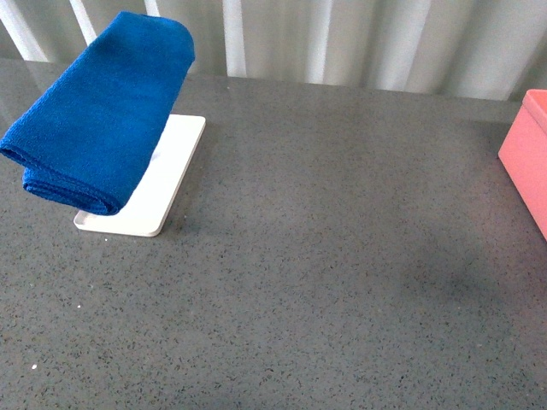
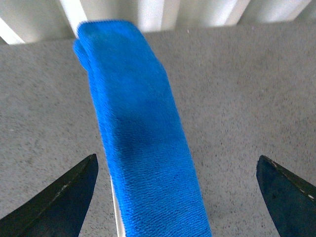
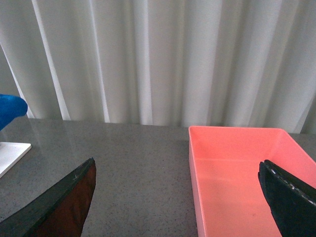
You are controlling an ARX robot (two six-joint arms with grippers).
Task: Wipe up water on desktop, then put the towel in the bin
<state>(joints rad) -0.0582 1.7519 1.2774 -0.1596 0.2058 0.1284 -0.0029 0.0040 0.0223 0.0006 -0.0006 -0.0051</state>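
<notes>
- Towel (image 1: 98, 111), bright blue and folded thick, lies over the white tray (image 1: 162, 192) at the far left of the desk (image 1: 325, 282). It overhangs the tray and hides most of it.
- Bin (image 1: 530, 154), salmon pink, stands on the desk at the right, well apart from the towel. In the right wrist view its inside shows only its own smooth floor and walls.
- Left fingers (image 2: 64, 197) are spread wide, one on each side of the towel, touching neither side.
- Right fingers (image 3: 59, 202) are likewise wide apart, clamping nothing, with the bin's near corner between them.
- White curtain (image 3: 148, 59) hangs behind the desk.
</notes>
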